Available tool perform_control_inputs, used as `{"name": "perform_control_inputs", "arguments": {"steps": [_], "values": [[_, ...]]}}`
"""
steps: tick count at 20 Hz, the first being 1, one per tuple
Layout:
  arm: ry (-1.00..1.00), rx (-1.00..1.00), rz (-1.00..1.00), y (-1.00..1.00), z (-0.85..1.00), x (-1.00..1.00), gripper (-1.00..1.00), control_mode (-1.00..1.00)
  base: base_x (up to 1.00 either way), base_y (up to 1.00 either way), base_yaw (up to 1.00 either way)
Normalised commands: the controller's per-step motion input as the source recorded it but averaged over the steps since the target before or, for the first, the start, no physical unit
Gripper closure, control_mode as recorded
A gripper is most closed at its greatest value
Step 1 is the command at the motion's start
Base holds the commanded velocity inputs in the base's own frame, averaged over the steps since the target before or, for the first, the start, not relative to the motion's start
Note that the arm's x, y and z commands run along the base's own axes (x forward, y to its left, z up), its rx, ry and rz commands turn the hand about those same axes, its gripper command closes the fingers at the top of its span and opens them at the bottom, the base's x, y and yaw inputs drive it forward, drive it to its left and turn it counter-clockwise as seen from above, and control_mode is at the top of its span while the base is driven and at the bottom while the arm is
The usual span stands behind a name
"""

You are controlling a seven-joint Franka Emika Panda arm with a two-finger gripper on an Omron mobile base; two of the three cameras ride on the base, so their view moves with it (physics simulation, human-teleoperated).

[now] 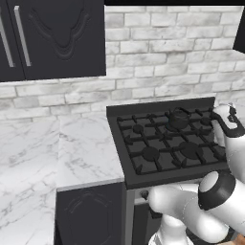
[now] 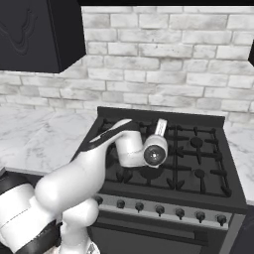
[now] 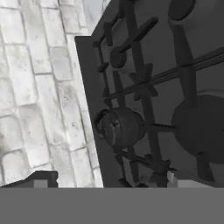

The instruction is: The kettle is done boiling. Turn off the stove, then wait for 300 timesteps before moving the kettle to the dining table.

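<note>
White robot arm segments with dark joints crowd the foreground as the machine reaches over a wide black gas stove with cast-iron grates in a rendered kitchen. From the left base camera, the small squat black kettle with its arched handle sits on a rear burner, toward 12 o'clock on the cooktop, well apart from the front edge. The hand camera, rolled sideways, looks along the grates at the same kettle, which lies at centre frame with nothing touching it. The end effector's two dark tips peek up at 6 o'clock in that view, spread wide apart and empty, short of the kettle.

A row of small dark knobs lines the silver front strip at 6 o'clock of the stove in the right base camera, with the arm's wrist raised above the grates rather than down at them. No flame can be made out under the kettle, so whether the burner is off cannot be told. Judging by the hand's aim, the job may be at the waiting or reaching stage; lifting the kettle and carrying it to the dining table remain undone. White marble countertop flanks the stove at 9 o'clock.
</note>
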Motion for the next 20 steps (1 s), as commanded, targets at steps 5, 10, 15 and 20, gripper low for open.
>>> {"name": "perform_control_inputs", "arguments": {"steps": [5,10,15,20], "values": [[0.08,-0.1,0.06,-0.01,0.0,0.22,-1.0,-1.0,0.0,0.0,0.0],[0.06,-0.04,0.14,0.0,0.0,0.27,-1.0,-1.0,0.0,0.0,0.0],[0.05,0.0,0.17,0.0,0.0,0.25,-1.0,-1.0,0.0,0.0,0.0],[0.03,0.0,0.17,0.0,-0.01,0.27,-1.0,-1.0,0.0,0.0,0.0]]}}
